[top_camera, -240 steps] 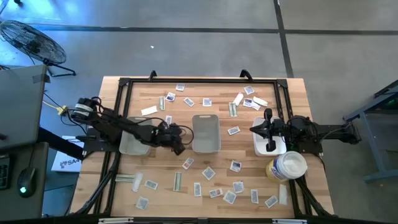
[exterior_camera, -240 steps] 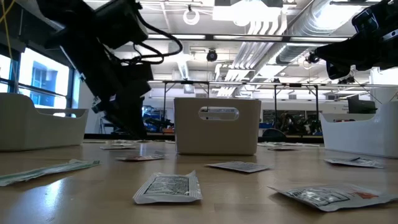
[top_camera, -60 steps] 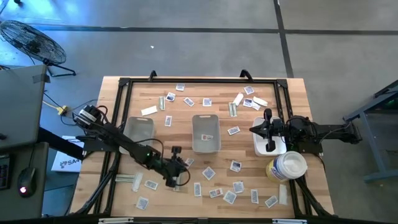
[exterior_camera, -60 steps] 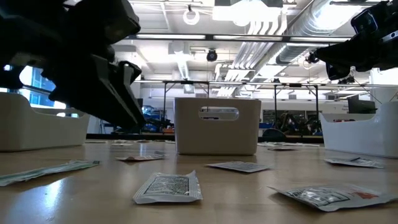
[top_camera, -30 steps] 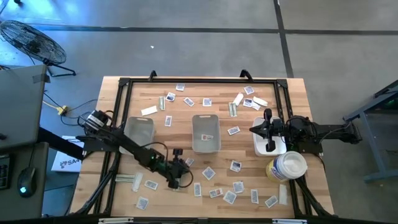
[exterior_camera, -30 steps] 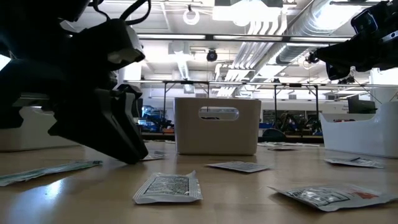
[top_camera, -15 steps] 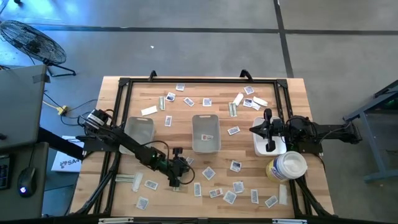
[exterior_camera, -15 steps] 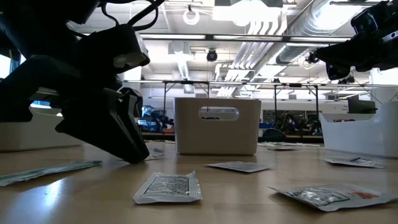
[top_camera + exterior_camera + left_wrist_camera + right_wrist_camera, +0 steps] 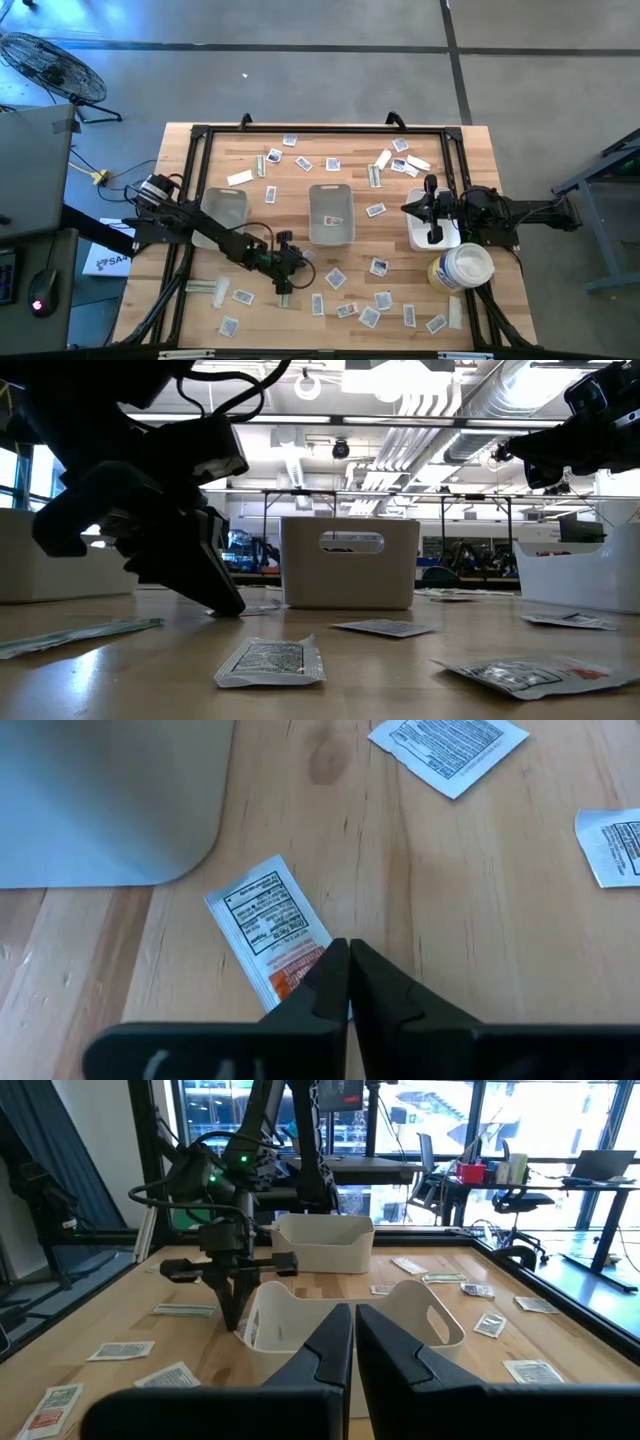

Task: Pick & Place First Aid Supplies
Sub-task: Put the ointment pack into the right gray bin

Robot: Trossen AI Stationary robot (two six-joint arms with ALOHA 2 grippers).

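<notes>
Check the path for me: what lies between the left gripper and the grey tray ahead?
In the left wrist view, one orange-printed sachet lies flat on the wood between left gripper and grey tray, its orange end at the shut fingertips.

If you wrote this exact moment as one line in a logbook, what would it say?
left gripper: shut on sachet, low on table, near centre tray | right gripper: shut, empty, waiting over right tray
</notes>
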